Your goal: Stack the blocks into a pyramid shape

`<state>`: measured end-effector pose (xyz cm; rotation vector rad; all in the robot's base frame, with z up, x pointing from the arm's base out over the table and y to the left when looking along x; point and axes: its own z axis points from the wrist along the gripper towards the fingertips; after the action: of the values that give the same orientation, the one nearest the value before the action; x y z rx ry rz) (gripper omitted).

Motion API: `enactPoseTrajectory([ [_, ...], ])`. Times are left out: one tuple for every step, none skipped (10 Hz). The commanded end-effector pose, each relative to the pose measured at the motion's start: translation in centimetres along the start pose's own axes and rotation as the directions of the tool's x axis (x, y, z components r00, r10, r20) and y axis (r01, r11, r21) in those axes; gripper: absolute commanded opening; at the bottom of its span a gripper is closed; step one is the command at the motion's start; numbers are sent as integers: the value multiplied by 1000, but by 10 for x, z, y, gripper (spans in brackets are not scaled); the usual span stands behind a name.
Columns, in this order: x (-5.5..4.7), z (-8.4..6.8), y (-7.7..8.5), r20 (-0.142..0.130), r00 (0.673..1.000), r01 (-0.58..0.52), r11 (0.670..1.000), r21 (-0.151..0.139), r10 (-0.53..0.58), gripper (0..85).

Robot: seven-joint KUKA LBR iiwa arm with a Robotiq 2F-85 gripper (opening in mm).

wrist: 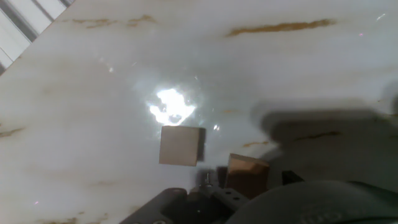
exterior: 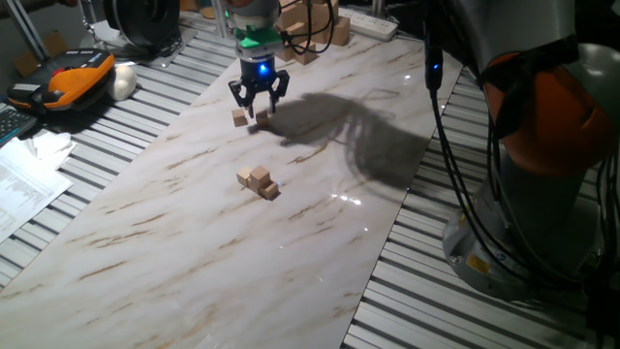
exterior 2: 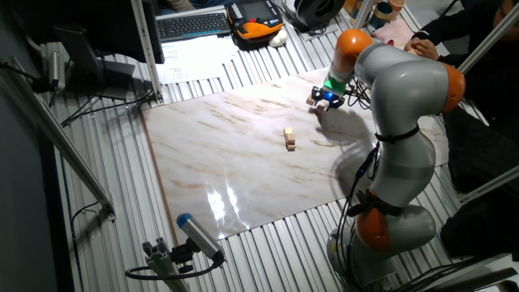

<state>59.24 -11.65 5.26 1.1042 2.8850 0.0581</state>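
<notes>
Two small tan blocks lie apart at the far end of the marble board, one (exterior: pixel 239 117) to the left and one (exterior: pixel 263 118) right under my gripper (exterior: pixel 259 100). The gripper hangs just above them with its fingers spread open and nothing between them. In the hand view the left block (wrist: pixel 181 145) lies flat in the middle, and the other block (wrist: pixel 247 174) sits lower right, close to the dark hand parts. A tight cluster of blocks (exterior: pixel 258 181) rests mid-board, also seen from the other side as the cluster (exterior 2: pixel 289 139), left of the gripper (exterior 2: pixel 324 99).
A pile of larger pale wooden blocks (exterior: pixel 325 34) sits on the far end of the marble board (exterior: pixel 194 242). An orange device (exterior: pixel 73 78) and papers (exterior: pixel 19 184) lie on the slatted table at left. The arm's base (exterior: pixel 542 194) stands at right.
</notes>
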Motion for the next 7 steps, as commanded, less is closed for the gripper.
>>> enactPoseTrajectory([
  [1, 2, 1, 5, 1000, -7, 1000, 0, 7, 510],
  [2, 4, 2, 12, 1000, -16, 1000, 7, 15, 510],
  [2, 5, 1, 13, 1000, -20, 1000, 7, 20, 510],
  [1, 6, -1, 16, 1000, -18, 1000, 9, 18, 510],
  [1, 9, -1, 19, 1000, -17, 1000, 9, 17, 510],
  [0, 11, -1, 20, 1000, -15, 1000, 8, 15, 510],
  [1, 12, -1, 20, 1000, -11, 1000, 8, 10, 340],
])
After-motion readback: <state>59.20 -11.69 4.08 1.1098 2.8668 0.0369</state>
